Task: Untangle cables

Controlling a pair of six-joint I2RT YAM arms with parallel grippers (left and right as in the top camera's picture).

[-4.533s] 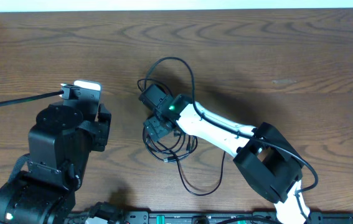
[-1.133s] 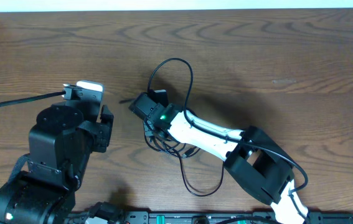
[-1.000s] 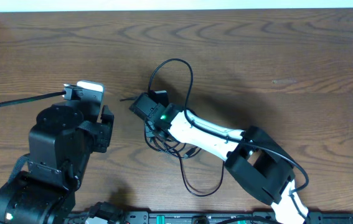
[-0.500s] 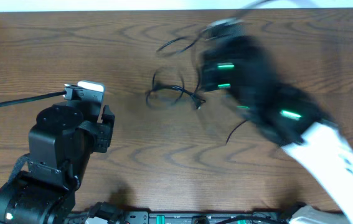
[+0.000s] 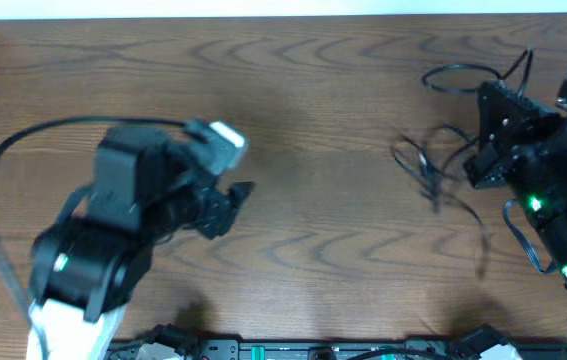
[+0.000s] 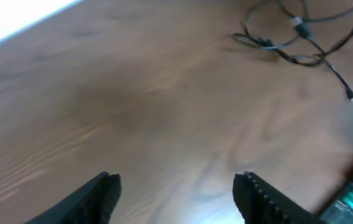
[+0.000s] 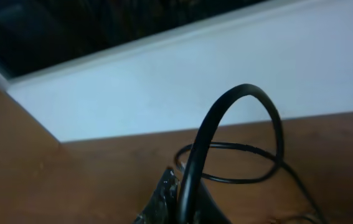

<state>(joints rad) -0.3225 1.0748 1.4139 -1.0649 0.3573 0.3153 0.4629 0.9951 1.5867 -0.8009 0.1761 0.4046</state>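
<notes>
Clamped in the right gripper (image 7: 171, 196), the black cable (image 7: 244, 89) is seen in the right wrist view rising from between the closed fingers as a thick arch toward 1 o'clock. A thinner loop of the same cord lies behind it over the table (image 5: 313, 90), with a white wall (image 7: 164, 81) beyond. In the overhead view this gripper is found at about 3 o'clock of the table, near the right edge. The cable is gathered just to its left: one loop is spread toward 1 o'clock of the table, and a loose tangle with a trailing strand is drawn down toward 4 o'clock (the strands are smeared there, so their crossings cannot be told, nor how much of the cord touches the wood). Only dark cord and a small plug can be made out in this bundle.

The left gripper (image 6: 176, 182) is held at about 9 o'clock of the table, well apart from the cable, and is pointed toward 3 o'clock. Its fingers (image 6: 98, 196) are spread wide in the left wrist view, and nothing but bare wood is seen between them. From that camera the tangle is seen at 1 o'clock, with a small pale plug among the strands and one thin end run out toward 3 o'clock. The left arm is blurred in the overhead view.
</notes>
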